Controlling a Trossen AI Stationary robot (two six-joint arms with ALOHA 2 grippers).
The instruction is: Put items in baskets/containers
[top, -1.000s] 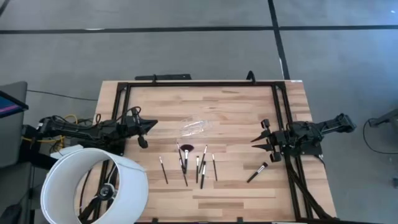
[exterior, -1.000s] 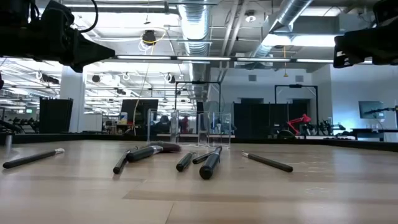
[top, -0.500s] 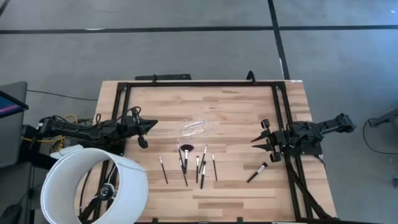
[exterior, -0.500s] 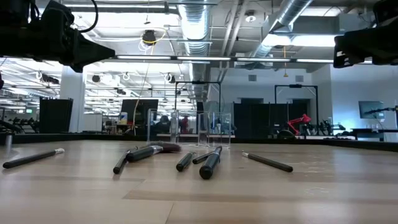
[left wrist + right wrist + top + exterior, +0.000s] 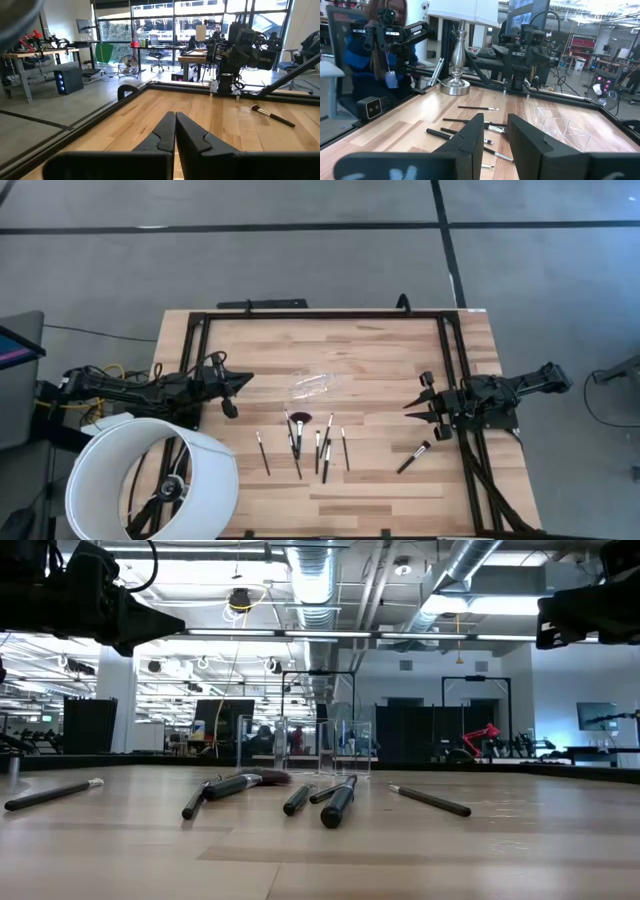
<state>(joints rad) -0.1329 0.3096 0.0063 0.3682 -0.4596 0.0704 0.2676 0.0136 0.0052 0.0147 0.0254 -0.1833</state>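
Pale wooden table (image 5: pixel 380 350) under a black frame. At left edge, left gripper (image 5: pixel 243 380) raised, fingers pressed together, empty. Clear plastic tray (image 5: pixel 312 384) mid-table; just nearer, makeup brushes (image 5: pixel 298 436) scattered, one apart (image 5: pixel 413 457). At right edge, right gripper (image 5: pixel 412 408) raised, fingers narrowly parted, empty.

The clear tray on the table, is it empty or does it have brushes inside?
Empty. The clear tray holds nothing in the high view; the brushes all lie on the table nearer the front edge.
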